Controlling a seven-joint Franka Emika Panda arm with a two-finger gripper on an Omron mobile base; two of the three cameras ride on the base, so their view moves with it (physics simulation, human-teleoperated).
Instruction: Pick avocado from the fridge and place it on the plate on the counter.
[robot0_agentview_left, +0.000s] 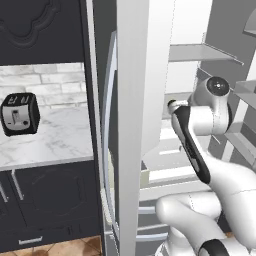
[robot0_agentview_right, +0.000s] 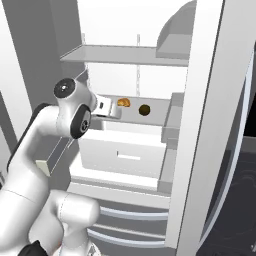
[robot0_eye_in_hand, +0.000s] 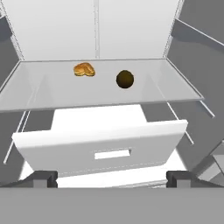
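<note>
Dark finger tips of the gripper (robot0_eye_in_hand: 112, 178) stand wide apart at the bottom of the hand view, nothing between them. Fingers are open and empty.

Just beyond them: a white drawer (robot0_eye_in_hand: 103, 146), pulled partly out, front face toward the hand. It sits below the shelf and near the line of approach.

Above and behind the drawer: grey shelf (robot0_eye_in_hand: 52, 92) of the fridge (robot0_agentview_right: 210, 125), door open. Two items on it, apart from each other:
- avocado (robot0_eye_in_hand: 125, 79), dark, rounded, right of centre, resting on the shelf. Also seen in the right base view (robot0_agentview_right: 144, 110).
- an orange-brown pastry-like lump (robot0_eye_in_hand: 84, 69), left of the avocado and slightly further back; exact kind unclear.

Key relation: the avocado lies ahead of the fingers, higher than the tips and slightly to the right in the hand view. It looks nearly round, so no long axis can be read.

Judgement: the approach is not finished; the hand must rise over the drawer front, go deeper and shift slightly right. Risk: clipping the shelf edge.

Left base view: marble bench (robot0_agentview_left: 50, 140) with a toaster (robot0_agentview_left: 20, 114).
</note>
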